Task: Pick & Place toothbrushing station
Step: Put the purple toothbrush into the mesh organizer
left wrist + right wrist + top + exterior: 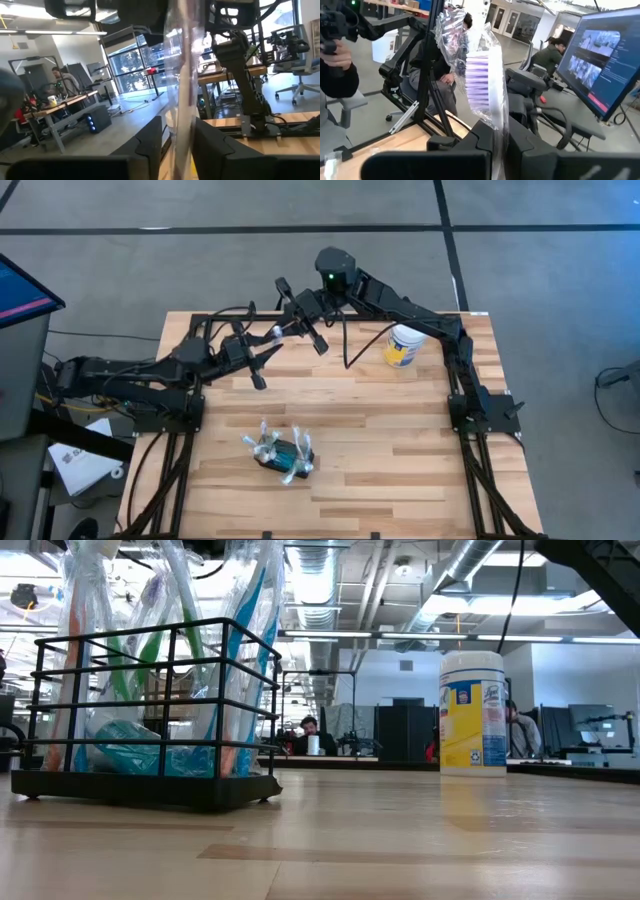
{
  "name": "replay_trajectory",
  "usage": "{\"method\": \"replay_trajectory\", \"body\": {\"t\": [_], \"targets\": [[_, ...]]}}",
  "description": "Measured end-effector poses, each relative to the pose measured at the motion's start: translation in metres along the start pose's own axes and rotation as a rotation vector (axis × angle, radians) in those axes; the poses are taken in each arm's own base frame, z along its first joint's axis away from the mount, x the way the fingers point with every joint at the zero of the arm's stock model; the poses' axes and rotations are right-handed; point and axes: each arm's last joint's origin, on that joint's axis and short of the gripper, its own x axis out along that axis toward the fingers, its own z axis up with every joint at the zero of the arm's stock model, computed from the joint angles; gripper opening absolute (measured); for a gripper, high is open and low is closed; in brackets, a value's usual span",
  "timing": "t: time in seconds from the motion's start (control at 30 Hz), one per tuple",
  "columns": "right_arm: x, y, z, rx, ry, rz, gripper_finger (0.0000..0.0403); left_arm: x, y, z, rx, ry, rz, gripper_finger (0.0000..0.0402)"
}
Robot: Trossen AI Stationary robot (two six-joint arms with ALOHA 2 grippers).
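One toothbrushing station [145,710] nearest; right hand clamps one wrapped toothbrush [485,80], left hand opening around it; one canister [404,345].

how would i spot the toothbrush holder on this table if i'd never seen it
Start from the wooden table, seen from above, and go to its near middle. There sits the toothbrush holder, a small black wire rack with plastic-wrapped toothbrushes sticking up. The only other item standing on the table is a white-lidded, yellow-labelled canister at the far side.
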Motion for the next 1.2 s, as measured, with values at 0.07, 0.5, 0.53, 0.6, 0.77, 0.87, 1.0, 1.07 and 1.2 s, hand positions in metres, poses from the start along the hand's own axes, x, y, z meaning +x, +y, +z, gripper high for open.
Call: {"method": "replay_trajectory", "body": {"t": [0.07, 0.5, 0.53, 0.6, 0.77, 0.87, 1.0, 1.07, 1.2], "targets": [[-0.003, -0.002, -0.001, 0.028, 0.005, -0.002, 0.0005, -0.002, 0.000, 0.001, -0.002, -0.002, 0.001, 0.0092], [-0.003, 0.002, -0.009, 0.146, 0.063, 0.029, 0.0004, -0.023, 0.006, 0.008, -0.024, 0.044, -0.018, 0.0103], [-0.001, 0.004, -0.010, 0.155, 0.070, 0.037, 0.0004, -0.025, 0.005, 0.008, -0.024, 0.046, -0.025, 0.0103], [0.003, 0.010, -0.011, 0.183, 0.090, 0.058, 0.0004, -0.028, 0.004, 0.009, -0.028, 0.057, -0.042, 0.0104], [0.014, 0.025, -0.016, 0.242, 0.192, 0.058, 0.0004, -0.035, 0.001, 0.008, -0.053, 0.098, -0.073, 0.0104], [0.019, 0.032, -0.017, 0.256, 0.213, 0.087, 0.0004, -0.039, 0.000, 0.006, -0.080, 0.126, -0.078, 0.0104], [0.026, 0.043, -0.017, 0.270, 0.244, 0.120, 0.0004, -0.044, 0.000, 0.006, -0.110, 0.150, -0.090, 0.0104], [0.029, 0.048, -0.017, 0.280, 0.281, 0.109, 0.0004, -0.046, 0.000, 0.006, -0.116, 0.153, -0.095, 0.0104], [0.030, 0.065, -0.011, 0.282, 0.360, 0.117, 0.0004, -0.050, 0.001, 0.007, -0.136, 0.154, -0.092, 0.0104]]}}
